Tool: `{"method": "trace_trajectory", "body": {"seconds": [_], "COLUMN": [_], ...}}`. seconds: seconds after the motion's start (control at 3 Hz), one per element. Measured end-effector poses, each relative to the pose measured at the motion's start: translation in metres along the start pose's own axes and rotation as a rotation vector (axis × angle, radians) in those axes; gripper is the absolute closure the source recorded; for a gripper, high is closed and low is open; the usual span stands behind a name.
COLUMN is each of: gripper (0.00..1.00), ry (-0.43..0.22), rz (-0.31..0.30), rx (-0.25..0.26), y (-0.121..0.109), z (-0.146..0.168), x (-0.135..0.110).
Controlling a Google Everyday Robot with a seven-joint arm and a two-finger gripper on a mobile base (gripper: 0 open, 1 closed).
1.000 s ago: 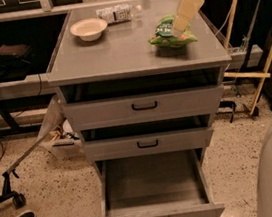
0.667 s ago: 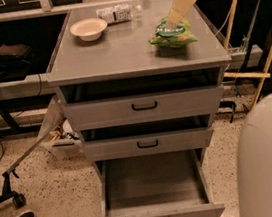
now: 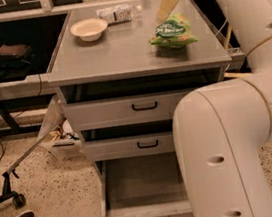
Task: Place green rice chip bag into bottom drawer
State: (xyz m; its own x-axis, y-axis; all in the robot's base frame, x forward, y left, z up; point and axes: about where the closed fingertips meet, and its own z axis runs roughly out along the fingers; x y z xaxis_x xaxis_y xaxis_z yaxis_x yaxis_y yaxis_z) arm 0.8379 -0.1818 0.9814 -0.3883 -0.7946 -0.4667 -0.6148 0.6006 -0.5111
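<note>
Nearest of all, the bottom drawer (image 3: 137, 186) stands pulled well out toward the near side, its front with the dark handle lowest in view. I judge it is left open so the bag can be lowered in from above. What shows of its floor holds nothing, but the right part is hidden behind the arm (image 3: 219, 159). That bulky white elbow fills the near right because the arm bends up and back toward the cabinet top.

Above the open drawer, the middle drawer (image 3: 126, 146) and top drawer (image 3: 121, 110) sit partly pulled out. This keeps them from fully overhanging the opening below.

Farther back, the bag (image 3: 172, 32) lies on the right side of the cabinet top (image 3: 109, 59), printed face up, not lifted. It is well apart from the drawer it is meant for, so the carrying part of the task looks not yet begun.

Just beyond the bag, the gripper (image 3: 162, 16) slants down from the far right. Its tip is just beside the bag's far-left edge, likely lining up for a grasp. Whether it touches the bag, I cannot tell, but it is open.

Farthest, on the left, the bowl (image 3: 89, 28) and the bottle (image 3: 118, 13) lying on its side sit near each other. Both are well apart from the bag, so neither should hinder the pick.
</note>
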Motion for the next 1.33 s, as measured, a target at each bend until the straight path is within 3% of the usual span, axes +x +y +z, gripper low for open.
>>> {"method": "trace_trajectory", "body": {"seconds": [0.33, 0.67, 1.33], "gripper": [0.0, 0.0, 0.0], "ry": [0.067, 0.114, 0.113], "rz": [-0.024, -0.083, -0.203], "rx": [-0.025, -0.088, -0.199], "y": [0.01, 0.027, 0.062], "z": [0.033, 0.054, 0.081], "x": [0.018, 0.037, 0.035]}}
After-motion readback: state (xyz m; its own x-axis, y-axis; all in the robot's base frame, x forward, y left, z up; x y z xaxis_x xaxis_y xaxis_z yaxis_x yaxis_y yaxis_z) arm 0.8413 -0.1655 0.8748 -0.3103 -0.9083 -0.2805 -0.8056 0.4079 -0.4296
